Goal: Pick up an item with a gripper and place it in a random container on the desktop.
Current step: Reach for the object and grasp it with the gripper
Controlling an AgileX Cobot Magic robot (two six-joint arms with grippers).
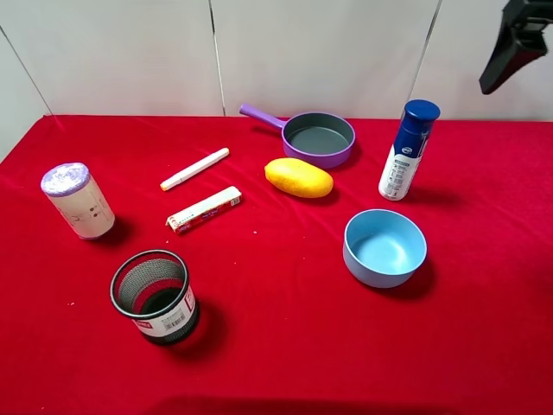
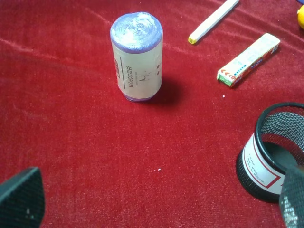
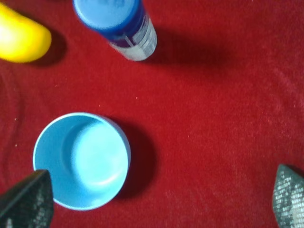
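The bottle [image 1: 408, 151] stood upright on the red tablecloth [image 1: 285, 346], toward the far right side, just behind the blue bowl [image 1: 371, 270] and not touching it; the right gripper [image 3: 156, 202] hung well above both, its fingers spread wide apart; the left gripper [image 2: 156, 202] was spread wide too, over cloth between a purple-topped cylinder [image 2: 137, 57] and a black mesh cup [image 2: 259, 166]; a yellow fruit [image 1: 298, 177] lay just in front of a purple pan [image 1: 298, 149], left of the bottle; a marker [image 1: 194, 169] and a small box [image 1: 204, 209] lay further left.
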